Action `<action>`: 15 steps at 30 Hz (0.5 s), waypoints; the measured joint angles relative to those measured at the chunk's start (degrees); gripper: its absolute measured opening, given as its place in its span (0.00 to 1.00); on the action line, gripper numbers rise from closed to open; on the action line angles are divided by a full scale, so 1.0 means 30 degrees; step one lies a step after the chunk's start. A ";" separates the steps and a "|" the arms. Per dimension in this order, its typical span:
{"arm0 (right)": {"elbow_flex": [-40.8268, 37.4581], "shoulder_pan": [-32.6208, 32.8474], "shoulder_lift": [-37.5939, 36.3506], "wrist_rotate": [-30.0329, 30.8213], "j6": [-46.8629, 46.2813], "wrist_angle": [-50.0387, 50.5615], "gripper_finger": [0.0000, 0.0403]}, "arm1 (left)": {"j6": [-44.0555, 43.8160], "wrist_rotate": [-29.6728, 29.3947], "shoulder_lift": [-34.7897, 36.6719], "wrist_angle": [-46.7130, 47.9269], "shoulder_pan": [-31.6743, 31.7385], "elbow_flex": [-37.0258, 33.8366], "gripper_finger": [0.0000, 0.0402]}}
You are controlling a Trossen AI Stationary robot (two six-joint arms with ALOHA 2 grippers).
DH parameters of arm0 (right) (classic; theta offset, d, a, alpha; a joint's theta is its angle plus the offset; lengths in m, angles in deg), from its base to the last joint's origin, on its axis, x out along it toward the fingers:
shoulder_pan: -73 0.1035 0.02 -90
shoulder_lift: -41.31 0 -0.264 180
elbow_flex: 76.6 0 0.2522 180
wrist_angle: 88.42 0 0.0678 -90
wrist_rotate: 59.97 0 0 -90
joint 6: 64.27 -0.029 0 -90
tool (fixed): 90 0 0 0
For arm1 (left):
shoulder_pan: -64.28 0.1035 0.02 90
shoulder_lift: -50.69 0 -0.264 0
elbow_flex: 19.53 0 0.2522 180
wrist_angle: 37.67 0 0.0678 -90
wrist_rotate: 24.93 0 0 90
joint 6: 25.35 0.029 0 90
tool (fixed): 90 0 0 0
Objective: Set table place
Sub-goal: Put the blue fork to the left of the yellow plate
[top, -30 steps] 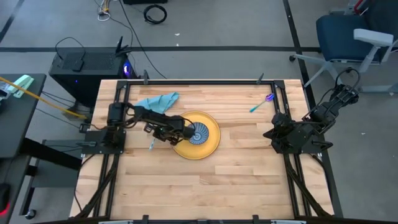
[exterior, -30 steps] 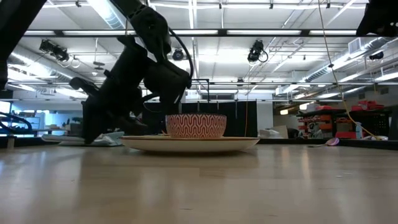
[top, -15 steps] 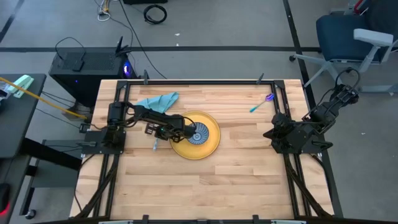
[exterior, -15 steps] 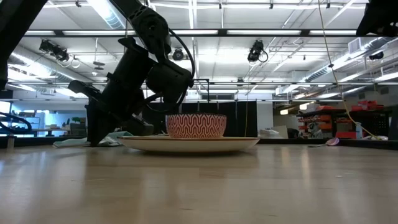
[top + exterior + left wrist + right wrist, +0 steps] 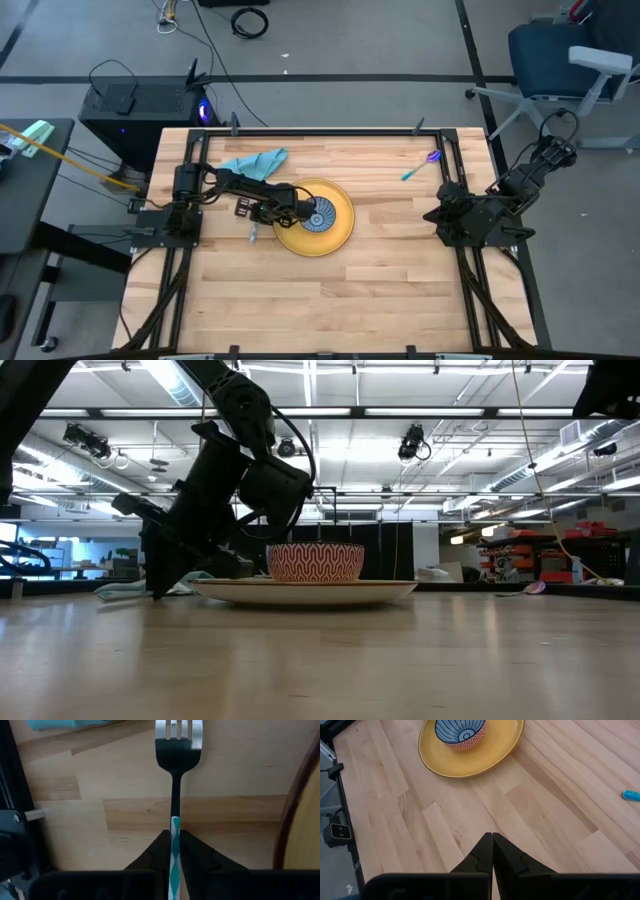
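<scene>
My left gripper (image 5: pixel 250 220) is starting to open around a fork (image 5: pixel 177 750) with a teal-and-white striped handle, just left of a yellow plate (image 5: pixel 335 236). The plate rests flat on the table and carries a patterned bowl (image 5: pixel 320 213). In the left wrist view the fork's tines point toward the far edge, and the plate's rim (image 5: pixel 300 820) shows beside it. My right gripper (image 5: pixel 492 842) is shut and empty, parked at the table's right side (image 5: pixel 440 213). My left gripper has the fork's striped handle (image 5: pixel 174 822) between its two fingers, at the end next to the dark neck. The fingers come from above on a slant. The fork lies about level, low over the wood; whether it touches the table I cannot tell.
A light blue cloth (image 5: pixel 255 162) lies on the table beyond the fork, toward the far left. A blue and purple utensil (image 5: pixel 420 166) lies at the far right. A black rail frame (image 5: pixel 300 128) edges the tabletop. Bare wood stretches in front of the plate.
My left gripper has carried the fork a little toward the table's right, closer to the plate, and is now starting to open around it.
</scene>
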 joint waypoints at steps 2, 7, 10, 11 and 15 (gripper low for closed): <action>0.0000 0.0000 0.0000 0.0000 0.0000 0.0000 0.03 | 0.0000 0.0000 0.0000 0.0000 -0.0009 0.0000 0.13; 0.0000 0.0000 0.0000 0.0000 0.0000 0.0000 0.03 | 0.0036 -0.0011 0.0002 0.0000 -0.0015 -0.0005 0.14; 0.0000 0.0000 0.0000 0.0000 0.0000 0.0001 0.03 | 0.0044 -0.0114 0.0007 -0.0015 -0.0051 -0.0007 0.12; 0.0000 0.0000 0.0000 0.0000 0.0000 0.0000 0.03 | 0.0044 -0.0167 0.0007 -0.0007 -0.0058 -0.0007 0.12; 0.0000 0.0000 0.0000 0.0007 0.0000 0.0000 0.03 | 0.0095 -0.0640 0.0418 0.0033 -0.0150 -0.0029 0.11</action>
